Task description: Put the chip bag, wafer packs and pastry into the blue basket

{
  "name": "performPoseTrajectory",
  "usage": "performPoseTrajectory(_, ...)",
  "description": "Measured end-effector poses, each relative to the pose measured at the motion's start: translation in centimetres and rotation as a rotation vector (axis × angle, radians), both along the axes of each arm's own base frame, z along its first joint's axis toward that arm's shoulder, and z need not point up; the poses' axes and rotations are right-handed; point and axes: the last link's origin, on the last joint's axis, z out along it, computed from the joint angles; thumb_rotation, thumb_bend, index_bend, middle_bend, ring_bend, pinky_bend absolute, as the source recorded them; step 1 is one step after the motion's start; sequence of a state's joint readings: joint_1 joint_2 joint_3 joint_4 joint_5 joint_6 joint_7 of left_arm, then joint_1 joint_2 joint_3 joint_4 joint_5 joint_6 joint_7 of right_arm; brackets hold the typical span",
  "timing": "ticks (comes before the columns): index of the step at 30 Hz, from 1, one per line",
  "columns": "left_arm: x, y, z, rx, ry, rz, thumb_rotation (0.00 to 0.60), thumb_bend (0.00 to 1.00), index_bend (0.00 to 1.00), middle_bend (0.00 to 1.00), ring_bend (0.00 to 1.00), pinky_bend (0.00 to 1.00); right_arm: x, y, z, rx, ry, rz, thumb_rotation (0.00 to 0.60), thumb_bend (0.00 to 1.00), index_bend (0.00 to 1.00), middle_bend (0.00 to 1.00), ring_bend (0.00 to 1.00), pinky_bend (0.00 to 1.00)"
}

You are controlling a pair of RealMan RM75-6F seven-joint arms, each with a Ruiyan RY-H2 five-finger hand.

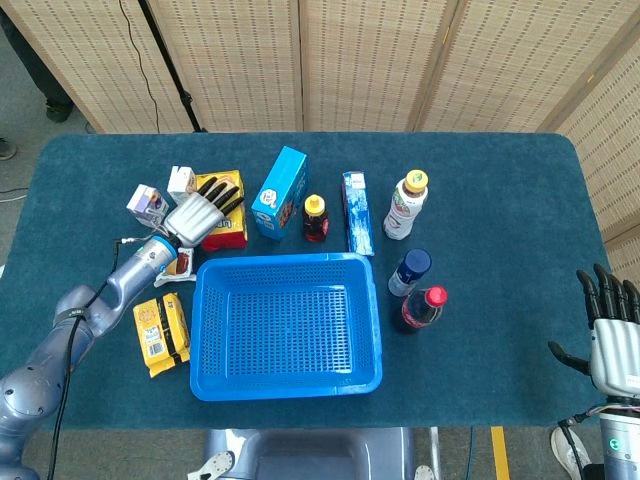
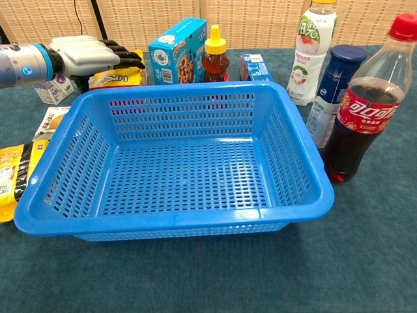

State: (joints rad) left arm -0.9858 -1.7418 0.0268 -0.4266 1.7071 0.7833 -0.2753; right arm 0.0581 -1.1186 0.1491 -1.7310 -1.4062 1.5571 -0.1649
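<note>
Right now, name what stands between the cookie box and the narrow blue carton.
A honey bottle with a yellow cap stands between the cookie box and the carton, clearest in the head view.
</note>
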Motion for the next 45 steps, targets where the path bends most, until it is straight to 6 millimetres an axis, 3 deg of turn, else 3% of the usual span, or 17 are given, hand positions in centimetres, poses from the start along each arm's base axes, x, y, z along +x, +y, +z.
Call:
performPoseTrajectory(1, 0.0, -0.1, -0.1, -0.001, 0.003, -0.004, 0.600, 0.28, 0.03, 0.02, 0.03, 0.15, 0.0, 0.0, 0.0, -0.002, -0.001, 0.000, 0.600, 0.00, 0.00, 0.00, 0.00, 0.00)
performPoseTrajectory(2, 0.1, -0.1, -0.2, 0.000, -0.001, -0.012, 0.600, 0.35, 0.12, 0.11, 0.11, 0.28, 0.0, 0.1, 0.1, -0.003, -0.003, 0.001, 0.600, 0.00, 0.00, 0.00, 0.00, 0.00)
performPoseTrajectory(3, 0.2, -0.2, -0.2, 0.003, -0.007, -0.020, 0.600, 0.42, 0.25, 0.23, 0.23, 0.43, 0.0, 0.1, 0.2, -0.006, -0.005, 0.002, 0.600, 0.00, 0.00, 0.00, 0.00, 0.00)
performPoseTrajectory(5, 0.4, -0.4, -0.1, 0.014, -0.029, -0.043, 0.600, 0.51, 0.48, 0.44, 0.42, 0.58, 0.1, 0.2, 0.2, -0.008, -0.008, 0.006, 0.600, 0.00, 0.00, 0.00, 0.00, 0.00)
performPoseTrajectory(7, 0.5, -0.5, 0.2, 0.027, -0.052, -0.061, 0.600, 0.59, 0.61, 0.56, 0.52, 0.65, 0.1, 0.2, 0.2, -0.006, -0.009, 0.010, 0.600, 0.00, 0.00, 0.00, 0.00, 0.00)
performPoseTrajectory(9, 0.6, -0.6, 0.6, 0.044, -0.082, -0.078, 0.600, 0.62, 0.68, 0.61, 0.56, 0.68, 0.2, 0.3, 0.2, -0.002, -0.012, 0.013, 0.600, 0.00, 0.00, 0.00, 0.00, 0.00)
performPoseTrajectory(16, 1.5, -1.0, 3.0, 0.110, -0.208, -0.172, 0.600, 0.63, 0.70, 0.62, 0.57, 0.69, 0.4, 0.5, 0.2, 0.005, -0.014, 0.024, 0.600, 0.00, 0.00, 0.00, 0.00, 0.00)
performPoseTrajectory(22, 2.7, -1.7, 6.8, 0.178, -0.360, -0.290, 0.600, 0.62, 0.70, 0.62, 0.57, 0.69, 0.6, 0.8, 0.3, 0.008, -0.018, 0.039, 0.600, 0.00, 0.00, 0.00, 0.00, 0.00)
performPoseTrajectory(29, 4.0, -5.4, 10.5, 0.154, -0.541, -0.488, 0.600, 0.60, 0.68, 0.62, 0.55, 0.69, 0.6, 1.0, 0.6, 0.005, -0.028, 0.044, 0.600, 0.00, 0.00, 0.00, 0.00, 0.00)
performPoseTrajectory(37, 5.5, -11.0, 8.5, -0.019, -0.635, -0.526, 0.600, 0.59, 0.68, 0.61, 0.55, 0.69, 0.8, 1.1, 0.4, 0.017, -0.029, 0.055, 0.600, 0.00, 0.00, 0.00, 0.00, 0.00)
performPoseTrajectory(45, 9.3, -16.5, 4.0, -0.156, -0.631, -0.498, 0.600, 0.58, 0.68, 0.61, 0.55, 0.69, 0.6, 1.0, 0.6, 0.013, -0.035, 0.044, 0.600, 0.00, 0.00, 0.00, 0.00, 0.00)
